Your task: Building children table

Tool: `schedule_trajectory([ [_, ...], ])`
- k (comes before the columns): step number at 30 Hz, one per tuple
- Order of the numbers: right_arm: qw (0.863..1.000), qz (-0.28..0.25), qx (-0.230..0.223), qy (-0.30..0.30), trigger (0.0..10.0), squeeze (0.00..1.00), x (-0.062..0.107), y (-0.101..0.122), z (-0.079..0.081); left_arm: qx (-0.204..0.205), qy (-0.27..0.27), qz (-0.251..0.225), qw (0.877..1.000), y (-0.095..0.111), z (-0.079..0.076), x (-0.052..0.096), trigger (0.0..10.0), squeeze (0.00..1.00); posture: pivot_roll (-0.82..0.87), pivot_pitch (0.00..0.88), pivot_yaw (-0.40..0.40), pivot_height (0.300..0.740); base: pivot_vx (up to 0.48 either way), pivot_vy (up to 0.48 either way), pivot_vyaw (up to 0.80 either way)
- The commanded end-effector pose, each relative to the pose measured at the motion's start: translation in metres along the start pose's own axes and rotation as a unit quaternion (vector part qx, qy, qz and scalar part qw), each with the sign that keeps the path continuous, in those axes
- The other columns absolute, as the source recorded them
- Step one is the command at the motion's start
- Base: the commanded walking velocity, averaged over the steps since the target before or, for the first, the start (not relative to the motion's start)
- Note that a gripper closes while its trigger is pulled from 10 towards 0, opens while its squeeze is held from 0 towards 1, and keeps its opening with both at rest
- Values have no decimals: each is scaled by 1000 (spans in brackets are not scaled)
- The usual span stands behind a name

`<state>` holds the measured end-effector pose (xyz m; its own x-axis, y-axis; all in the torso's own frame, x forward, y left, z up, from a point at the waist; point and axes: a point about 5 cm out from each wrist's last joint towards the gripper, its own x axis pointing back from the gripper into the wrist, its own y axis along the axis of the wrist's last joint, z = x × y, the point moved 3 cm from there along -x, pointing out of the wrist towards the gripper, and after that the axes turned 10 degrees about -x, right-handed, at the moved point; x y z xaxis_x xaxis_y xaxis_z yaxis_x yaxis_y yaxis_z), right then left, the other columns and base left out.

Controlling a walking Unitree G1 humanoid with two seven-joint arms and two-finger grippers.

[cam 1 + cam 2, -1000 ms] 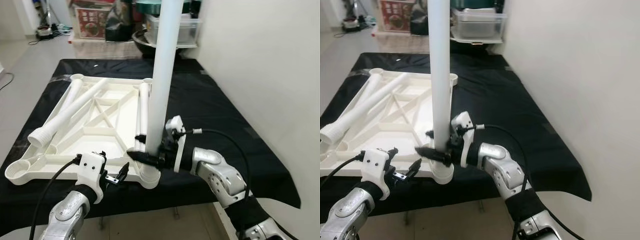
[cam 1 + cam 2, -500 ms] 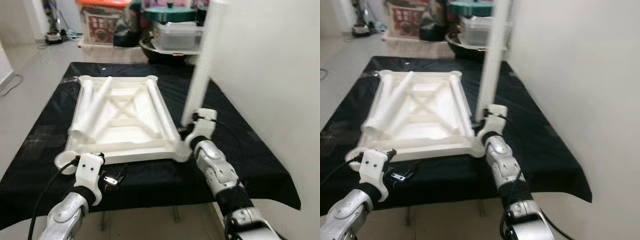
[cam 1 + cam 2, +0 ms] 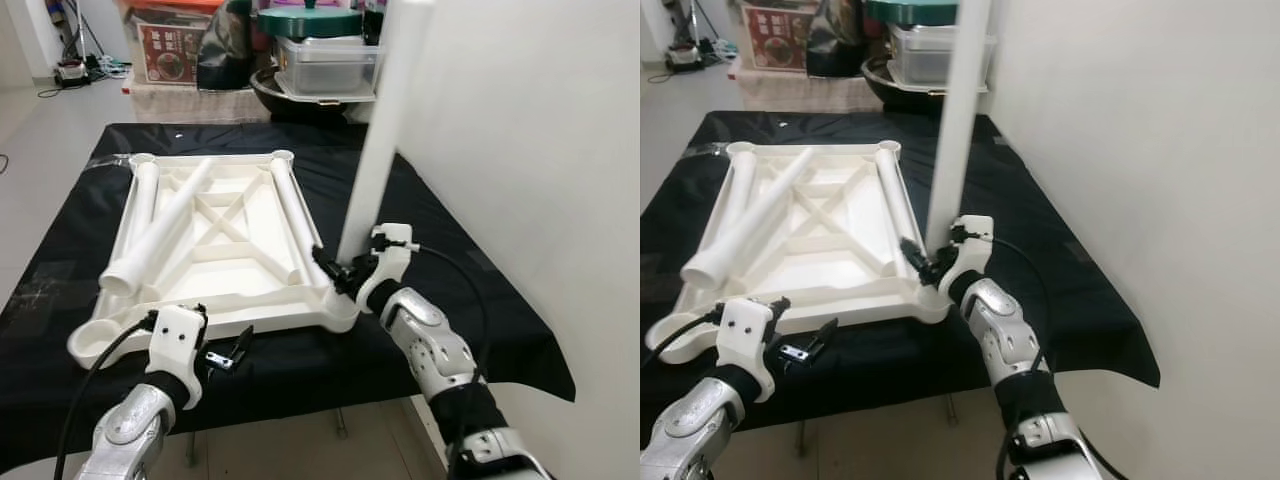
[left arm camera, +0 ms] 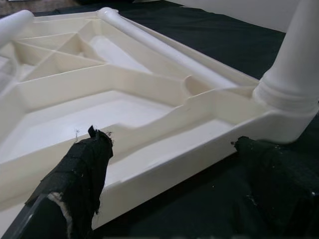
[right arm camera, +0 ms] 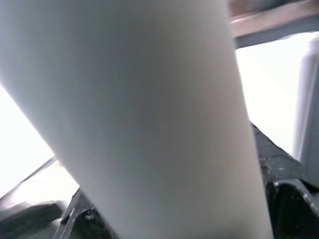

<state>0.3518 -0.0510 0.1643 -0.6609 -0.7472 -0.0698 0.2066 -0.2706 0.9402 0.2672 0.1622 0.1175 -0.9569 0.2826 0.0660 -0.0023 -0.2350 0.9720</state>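
Right gripper (image 3: pixel 337 272) clamped on an upright table leg (image 3: pixel 381 140) at the near right corner of the inverted tabletop (image 3: pixel 225 250).

The white plastic tabletop lies underside-up on a black cloth (image 3: pixel 440 240) covering the work surface. The standing white leg is seated in the near right corner socket, leaning slightly toward the wall (image 3: pixel 530 150); the right gripper's black fingers close around its base. Two loose legs (image 3: pixel 160 225) lie lengthwise on the left side of the ribbed underside, and a third (image 3: pixel 290 210) lies along its right side. The left gripper (image 3: pixel 236 350) hovers just off the tabletop's near edge, fingers spread apart and holding nothing. Storage boxes (image 3: pixel 325 60) stand beyond the table.
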Motion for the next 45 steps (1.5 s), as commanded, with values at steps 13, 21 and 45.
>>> schedule_trajectory([
  [13, 997, 59, 39, 17, 0, 0, -1, -27, 1, 15, -4, -1, 1000, -2, -2, 1, 10000, 0, 160, 0, -134, 740, 0, 0, 0],
  [21, 879, 30, 11, -475, 0, 0, 58, -32, -104, 14, -6, 0, 1000, -2, -1, 0, 10000, 0, 155, 0, -125, 740, 0, 0, 0],
  [45, 972, 102, 33, 207, 706, 0, 17, -30, 44, 18, -3, -7, 1000, 0, -2, -3, 10000, 0, 157, 0, -143, 740, 0, 0, 0],
])
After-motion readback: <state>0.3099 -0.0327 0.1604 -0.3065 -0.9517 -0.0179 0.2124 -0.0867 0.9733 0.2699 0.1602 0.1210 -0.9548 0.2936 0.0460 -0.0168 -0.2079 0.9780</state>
